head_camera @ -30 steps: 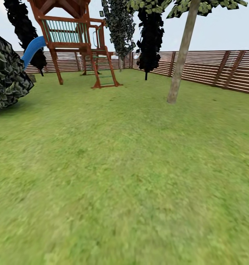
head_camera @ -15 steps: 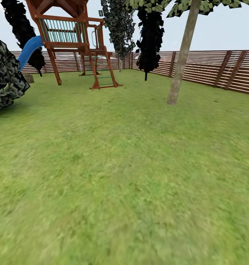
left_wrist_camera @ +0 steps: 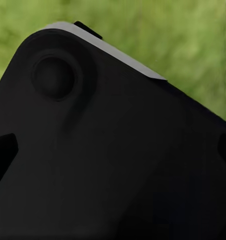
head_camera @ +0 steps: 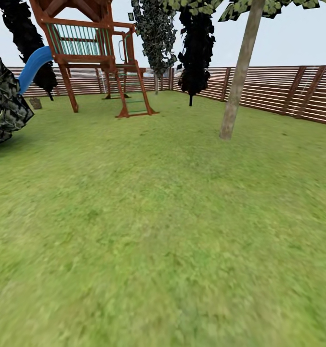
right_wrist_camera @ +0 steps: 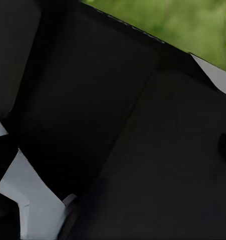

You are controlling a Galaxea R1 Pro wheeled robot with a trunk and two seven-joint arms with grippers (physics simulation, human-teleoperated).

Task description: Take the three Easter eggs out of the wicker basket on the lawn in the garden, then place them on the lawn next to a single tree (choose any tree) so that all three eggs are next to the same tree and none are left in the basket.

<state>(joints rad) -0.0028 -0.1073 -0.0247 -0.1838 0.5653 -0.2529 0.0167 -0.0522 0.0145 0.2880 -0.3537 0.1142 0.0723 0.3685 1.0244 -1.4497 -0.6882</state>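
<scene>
The head view is showing a wide lawn (head_camera: 158, 226) of short green grass, which is taking up the lower and middle part of the frame. A tree (head_camera: 239, 72) with a straight pale trunk is standing on the grass at the upper right, leaning a little, and its speckled leaves are reaching over the top edge. Behind it a brown slatted fence (head_camera: 278, 91) is running along the back and right side of the garden. At the upper left a wooden play tower (head_camera: 93, 53) is standing with a ladder going down to the grass, and a blue slide (head_camera: 33, 65) is coming off its left side. A dark leafy bush (head_camera: 4, 103) is sitting at the left edge. Two black-leaved trees (head_camera: 196, 48) are rising near the fence at the upper middle.

In the left wrist view a black robot part (left_wrist_camera: 107, 150) is blocking most of the frame, with blurred grass behind it. The right wrist view is similar. I cannot tell whether either claw is spread or pressed together.
</scene>
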